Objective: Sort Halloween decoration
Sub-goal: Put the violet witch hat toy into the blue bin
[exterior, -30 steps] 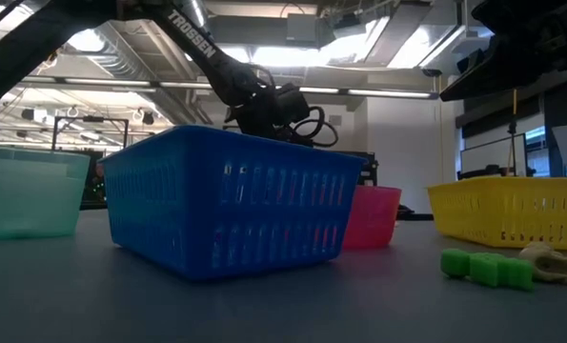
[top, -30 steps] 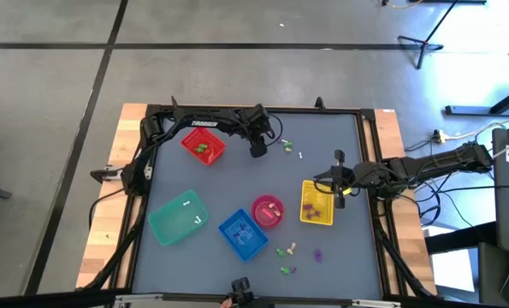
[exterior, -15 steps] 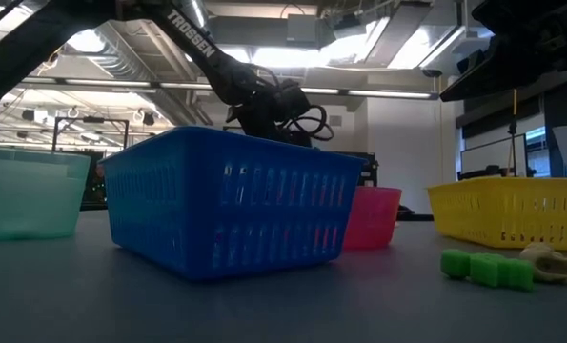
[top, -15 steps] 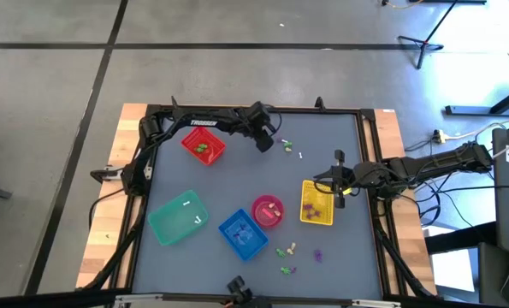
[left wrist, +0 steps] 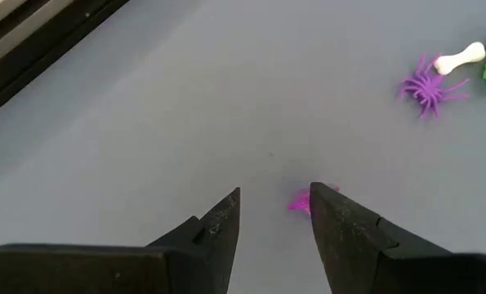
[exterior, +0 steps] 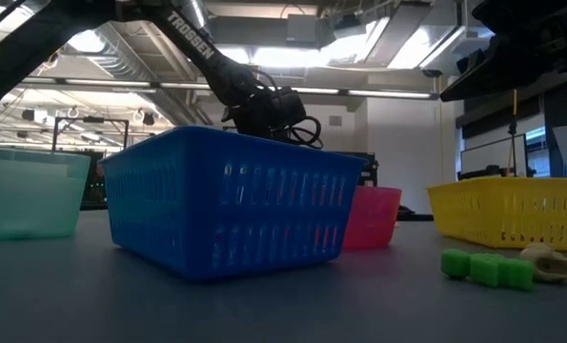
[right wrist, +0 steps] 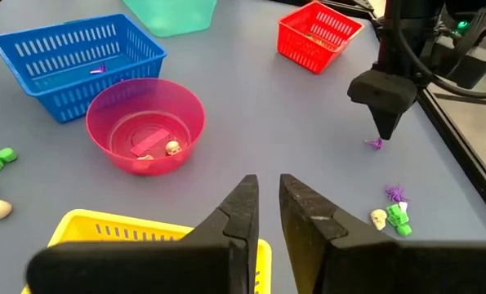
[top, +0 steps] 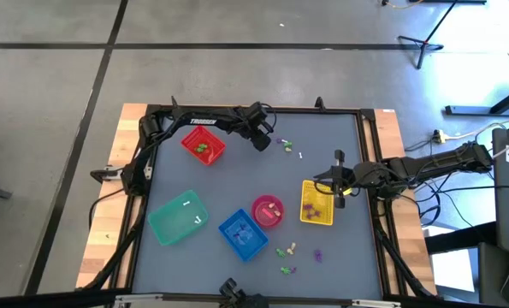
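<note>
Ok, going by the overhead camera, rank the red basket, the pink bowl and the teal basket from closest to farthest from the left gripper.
Seen from above, starting at the left gripper at the table's far edge:
1. Red basket: right beside it, towards the left arm's base.
2. Pink bowl: mid-table, nearer the front edge.
3. Teal basket: front left, clearly farthest.

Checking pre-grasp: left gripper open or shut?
Open. The left gripper shows a clear gap between its fingers, with a small purple trinket on the table beyond it.
</note>
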Motion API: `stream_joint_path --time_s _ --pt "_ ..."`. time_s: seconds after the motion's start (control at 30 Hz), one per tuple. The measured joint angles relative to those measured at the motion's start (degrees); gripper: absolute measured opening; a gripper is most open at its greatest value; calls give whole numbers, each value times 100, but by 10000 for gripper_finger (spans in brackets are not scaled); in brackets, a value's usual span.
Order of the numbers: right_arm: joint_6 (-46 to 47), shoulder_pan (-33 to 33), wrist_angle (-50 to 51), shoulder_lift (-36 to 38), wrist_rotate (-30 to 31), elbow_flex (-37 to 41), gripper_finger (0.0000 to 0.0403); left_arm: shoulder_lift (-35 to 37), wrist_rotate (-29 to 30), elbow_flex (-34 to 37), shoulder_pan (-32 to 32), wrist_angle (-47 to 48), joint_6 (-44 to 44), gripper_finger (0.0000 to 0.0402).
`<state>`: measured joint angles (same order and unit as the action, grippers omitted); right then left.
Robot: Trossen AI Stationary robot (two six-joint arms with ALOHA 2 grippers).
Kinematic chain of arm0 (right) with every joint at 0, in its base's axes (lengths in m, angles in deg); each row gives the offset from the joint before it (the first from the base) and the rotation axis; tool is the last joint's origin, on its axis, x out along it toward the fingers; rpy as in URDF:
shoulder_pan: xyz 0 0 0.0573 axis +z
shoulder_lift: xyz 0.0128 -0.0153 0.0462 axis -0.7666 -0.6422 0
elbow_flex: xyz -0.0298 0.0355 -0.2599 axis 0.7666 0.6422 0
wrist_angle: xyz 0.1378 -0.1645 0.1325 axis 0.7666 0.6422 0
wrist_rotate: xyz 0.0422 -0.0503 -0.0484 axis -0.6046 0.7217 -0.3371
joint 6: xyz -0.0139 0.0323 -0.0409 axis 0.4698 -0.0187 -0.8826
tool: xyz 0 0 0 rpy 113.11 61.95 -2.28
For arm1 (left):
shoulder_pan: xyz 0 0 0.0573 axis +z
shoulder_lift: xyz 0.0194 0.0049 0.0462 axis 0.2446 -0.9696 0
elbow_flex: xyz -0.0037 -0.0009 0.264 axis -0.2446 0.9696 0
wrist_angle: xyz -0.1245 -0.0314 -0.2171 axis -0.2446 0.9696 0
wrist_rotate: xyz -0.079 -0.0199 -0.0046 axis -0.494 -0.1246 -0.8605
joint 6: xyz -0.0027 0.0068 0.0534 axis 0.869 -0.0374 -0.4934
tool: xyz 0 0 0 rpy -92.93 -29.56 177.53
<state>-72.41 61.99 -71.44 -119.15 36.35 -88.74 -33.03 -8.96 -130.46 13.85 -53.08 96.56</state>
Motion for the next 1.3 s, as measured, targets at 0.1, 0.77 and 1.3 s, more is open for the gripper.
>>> stream_joint_path --time_s 0.1,0.77,1.3 --pt "-36 0 0 0 1 -1 51 0 -4 0 0 25 1 135" --pt "-152 0 0 -2 3 -1 51 -7 -381 2 -288 837 -1023 135" --pt "-152 0 -2 -2 3 0 51 59 -352 -212 -320 697 -349 135"
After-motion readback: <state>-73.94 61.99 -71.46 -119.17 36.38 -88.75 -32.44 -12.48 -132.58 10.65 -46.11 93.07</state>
